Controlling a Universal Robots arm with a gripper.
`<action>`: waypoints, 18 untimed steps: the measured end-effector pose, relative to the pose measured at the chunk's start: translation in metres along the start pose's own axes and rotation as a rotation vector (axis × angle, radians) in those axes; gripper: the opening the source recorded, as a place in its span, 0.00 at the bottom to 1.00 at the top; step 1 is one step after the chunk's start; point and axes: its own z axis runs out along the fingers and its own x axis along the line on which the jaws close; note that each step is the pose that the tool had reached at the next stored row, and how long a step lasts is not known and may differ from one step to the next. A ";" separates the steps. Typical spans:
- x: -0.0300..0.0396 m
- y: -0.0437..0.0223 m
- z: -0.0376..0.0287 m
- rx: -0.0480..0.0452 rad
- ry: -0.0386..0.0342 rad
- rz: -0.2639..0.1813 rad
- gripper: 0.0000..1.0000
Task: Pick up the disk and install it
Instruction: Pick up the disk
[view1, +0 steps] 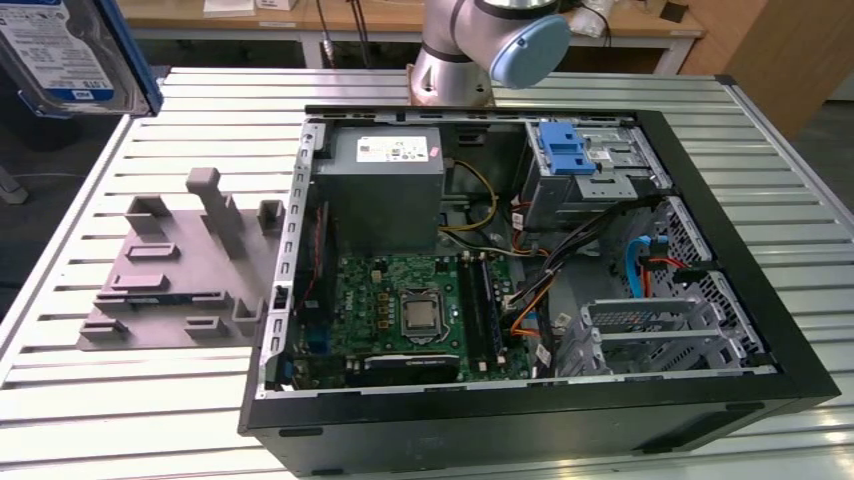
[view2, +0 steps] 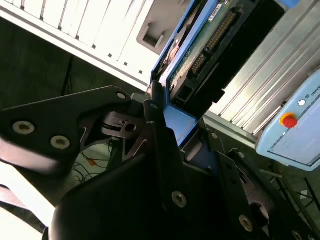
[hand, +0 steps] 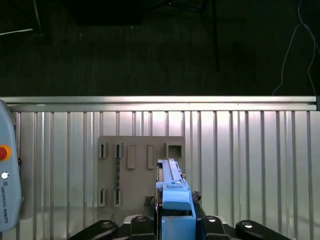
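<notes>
A robot arm (view1: 467, 60) stands behind an open desktop computer case (view1: 534, 410) lying on a slatted metal table (view1: 107, 400). The disk (view1: 67, 50), a hard drive with a white-and-blue label and a blue plastic frame, hangs in the air at the exterior view's upper left. It is well apart from the case, raised over the side of the table where a grey slotted holder plate (view1: 174, 270) lies. In the second wrist view the gripper (view2: 172, 122) is clenched on the disk's blue frame, with the circuit board (view2: 192, 60) and connector pins (view2: 222, 27) exposed. Inside the case sit a power supply (view1: 387, 190) and a drive cage (view1: 587, 160) with a blue latch. The disk is likely stiff, dense and sensitive to shock. The frame's edges look like the safe hold, not the bare board.
</notes>
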 end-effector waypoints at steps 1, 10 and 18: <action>-0.0001 -0.0066 -0.0002 0.0001 0.0001 0.000 0.36; -0.0001 -0.0097 -0.0002 0.0000 0.0002 0.000 0.36; -0.0002 -0.0120 -0.0003 0.0000 0.0001 0.000 0.36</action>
